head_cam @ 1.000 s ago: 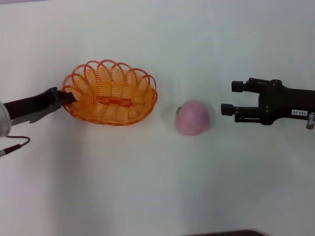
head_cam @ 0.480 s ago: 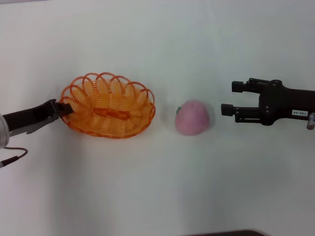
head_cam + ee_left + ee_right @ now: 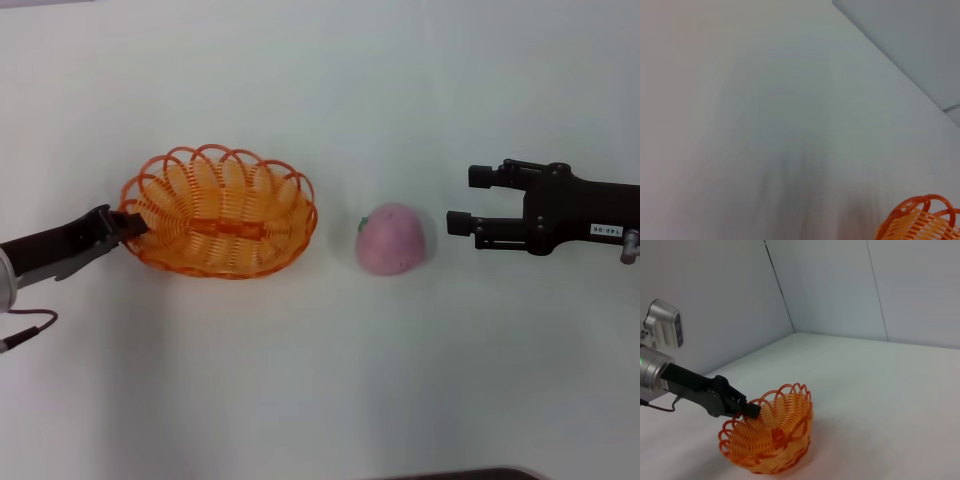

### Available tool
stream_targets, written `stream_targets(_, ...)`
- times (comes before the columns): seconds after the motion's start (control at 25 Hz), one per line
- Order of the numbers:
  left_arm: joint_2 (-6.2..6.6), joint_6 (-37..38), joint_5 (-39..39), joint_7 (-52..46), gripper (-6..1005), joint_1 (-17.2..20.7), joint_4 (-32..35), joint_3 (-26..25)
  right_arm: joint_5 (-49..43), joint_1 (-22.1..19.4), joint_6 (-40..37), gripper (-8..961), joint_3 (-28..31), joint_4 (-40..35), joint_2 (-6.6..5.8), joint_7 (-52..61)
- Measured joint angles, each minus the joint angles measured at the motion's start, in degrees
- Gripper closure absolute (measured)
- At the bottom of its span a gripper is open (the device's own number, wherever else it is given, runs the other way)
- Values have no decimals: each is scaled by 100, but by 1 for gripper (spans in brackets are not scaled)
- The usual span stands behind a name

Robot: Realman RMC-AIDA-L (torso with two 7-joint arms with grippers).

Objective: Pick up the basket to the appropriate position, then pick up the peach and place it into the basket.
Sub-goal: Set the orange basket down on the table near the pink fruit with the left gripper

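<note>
The orange basket (image 3: 220,210) is left of centre in the head view. My left gripper (image 3: 130,222) is shut on its left rim. The right wrist view shows the same grip, with the left gripper (image 3: 747,409) pinching the rim of the basket (image 3: 771,440). An edge of the basket (image 3: 922,222) shows in the left wrist view. The pale pink peach (image 3: 392,238) rests on the table to the right of the basket, apart from it. My right gripper (image 3: 466,199) is open and empty, just right of the peach and level with it.
The white table (image 3: 320,380) has nothing else on it in the head view. Grey walls (image 3: 840,285) stand beyond the table in the right wrist view. A thin cable (image 3: 25,335) hangs below the left arm.
The basket has shifted slightly down and left in the head view, along with my left gripper. The peach and the right gripper have stayed in place.
</note>
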Motion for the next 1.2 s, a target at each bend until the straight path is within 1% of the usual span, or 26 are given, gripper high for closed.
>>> stream_targets(0.16,0,-92,-145,-4,931,53,8,94,1,18,7,102,2,0,17,0)
stream_targets(0.4,0,-470,-259,-67,931,253,1,278,2,25,4,101,18,0,22,0)
stream_targets(0.6,0,-576,-264,-130,931,278,-31,368,9,50,-10,101,58,0,30,0)
stream_targets(1.2,0,-726,-262,-217,930,278,-102,395,10,83,-27,100,126,0,51,0)
